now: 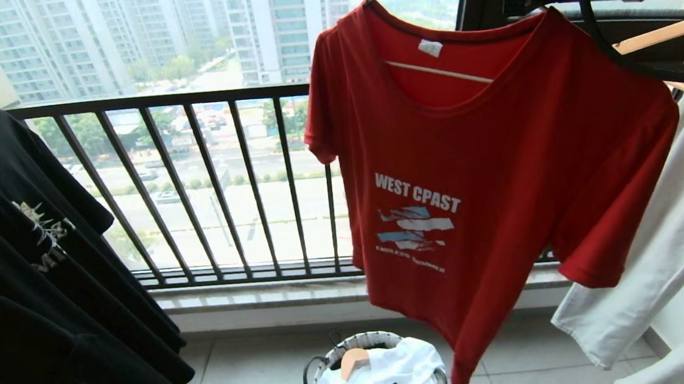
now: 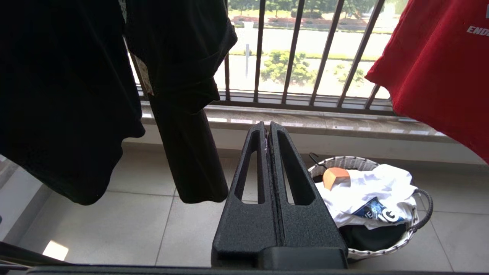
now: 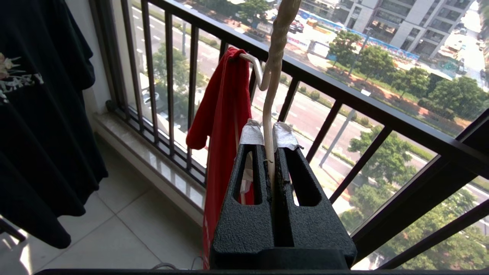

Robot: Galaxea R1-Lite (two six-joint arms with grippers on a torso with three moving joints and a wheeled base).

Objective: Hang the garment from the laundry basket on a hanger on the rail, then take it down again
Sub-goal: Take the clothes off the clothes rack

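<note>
- The red T-shirt (image 1: 486, 168) hung on the thin off-white hanger (image 1: 437, 72), high at the right of the scene in front of the balcony railing (image 1: 195, 185); one hanger arm showed through the neck opening.
- The shirt sat tilted, its left shoulder higher than its right, hem dangling above the basket (image 1: 371, 367) on the floor tiles.
- Right gripper (image 3: 269, 139) was up by the hanger, fingers closed tight on the hanger's slim rod; the taped fingertips (image 3: 284, 135) pinched it from both sides.
- From the right wrist view, the hanger's hooked end (image 3: 258, 70) curled beside a pale upright stem, with the red cloth bunched just to one side.
- The rail itself could not be made out, so whether the hook was on it or off it could not be told.
- Judged step: either the last of the hanging or the start of the take-down, with the hanger firmly in hand.
- Next move, as a judgement: carry the hanger steadily by the rod, keeping it level so the shirt does not slide off the lower shoulder.
- Left gripper (image 2: 269, 131) was parked low, fingers pressed together on nothing, pointing nearly level toward the railing.
- The basket held a white printed garment (image 1: 392, 368) and a tan wooden hanger (image 1: 353, 359); a black T-shirt (image 1: 35, 253) hung at far left.
</note>
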